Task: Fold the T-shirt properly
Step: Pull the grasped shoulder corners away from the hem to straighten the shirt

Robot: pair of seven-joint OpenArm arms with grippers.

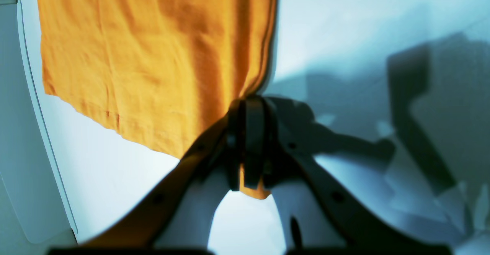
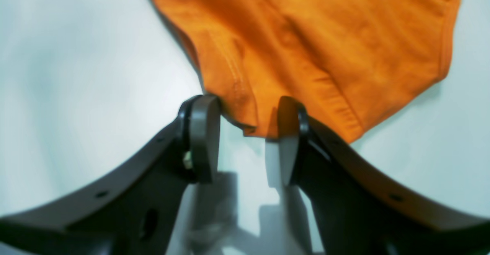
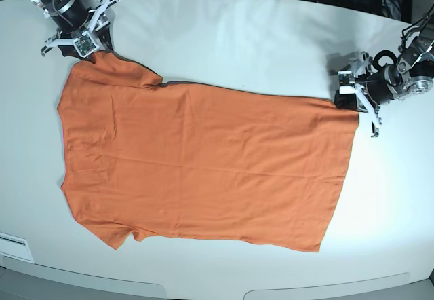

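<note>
Progress is slight: the plain orange short-sleeved T-shirt of thin soft fabric (image 3: 203, 164) lies spread flat in a single layer on the white counter (image 3: 271, 49), filling the middle of the base view with its sleeves and shoulders toward nine o'clock and its hem toward three o'clock, and no fold has been made in it yet. Spreading looks finished, apart from shallow wrinkles; every fold is left to do. The left end effector (image 1: 249, 147), at three o'clock in the base view, is closed tight on the far hem corner, with a tongue of orange cloth poking out between its pads in the left wrist view. The right end effector (image 2: 243, 140), at eleven o'clock in the base view, stands with its jaws parted at the tip of the far sleeve; the sleeve edge lies in the gap between them, touching or nearly touching the inner faces, but it is not pinched, so this arm holds nothing. By my judgement the moment belongs to the set-up for a first fold, one far corner secured and the other only bracketed. What remains is gripping or releasing as that fold requires, then bringing the sides and sleeves in, and doubling the length into a tidy packet.
</note>
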